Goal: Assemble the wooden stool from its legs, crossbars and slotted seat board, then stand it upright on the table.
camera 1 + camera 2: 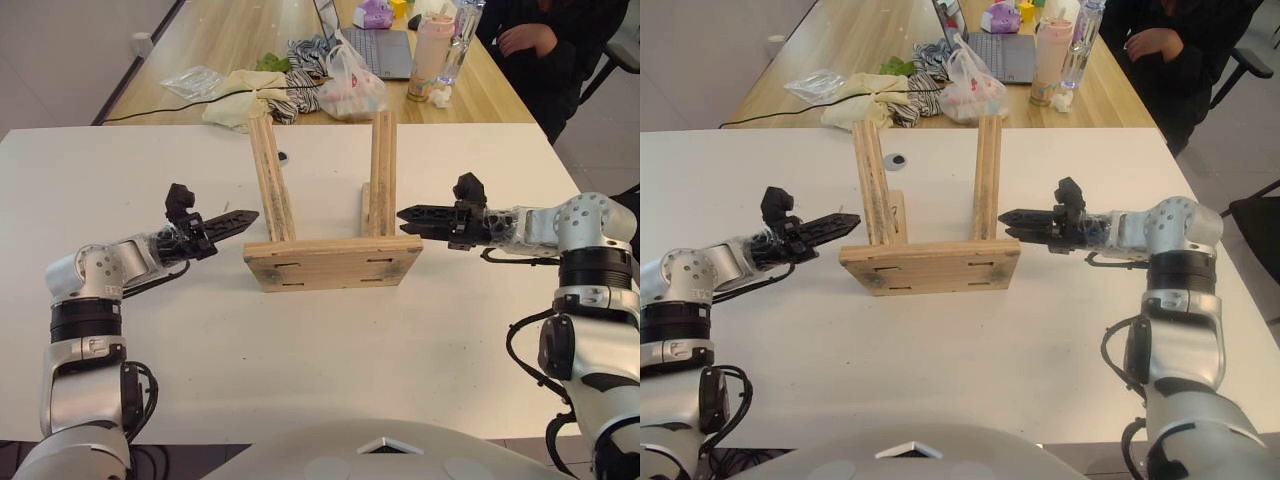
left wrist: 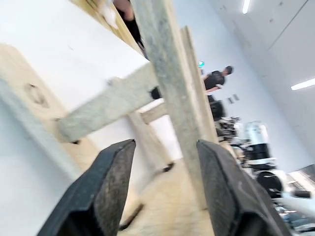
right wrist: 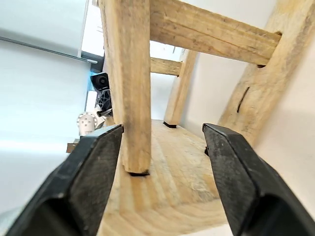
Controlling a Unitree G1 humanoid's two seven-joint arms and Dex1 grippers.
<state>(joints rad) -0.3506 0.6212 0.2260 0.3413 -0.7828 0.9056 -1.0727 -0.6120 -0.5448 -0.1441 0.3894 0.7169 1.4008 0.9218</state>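
Observation:
The wooden stool [image 1: 330,262] lies on its side in the middle of the white table [image 1: 300,370]. Its slotted seat board [image 1: 930,268] stands on edge and faces me, and the legs [image 1: 272,180] point away from me, joined by crossbars [image 3: 211,32]. My left gripper [image 1: 248,216] hovers just left of the left leg, near the seat board; its fingers [image 2: 106,187] are open with the leg ahead of the gap. My right gripper [image 1: 402,213] is level with it beside the right leg [image 1: 383,175], open, with a leg [image 3: 129,83] in front of its gap.
A small dark disc [image 1: 283,157] lies on the white table behind the stool. Beyond the far edge stands a wooden table [image 1: 200,50] with a laptop [image 1: 378,48], plastic bags [image 1: 352,88], cloth and a bottle [image 1: 430,55]. Free tabletop stretches in front of the stool.

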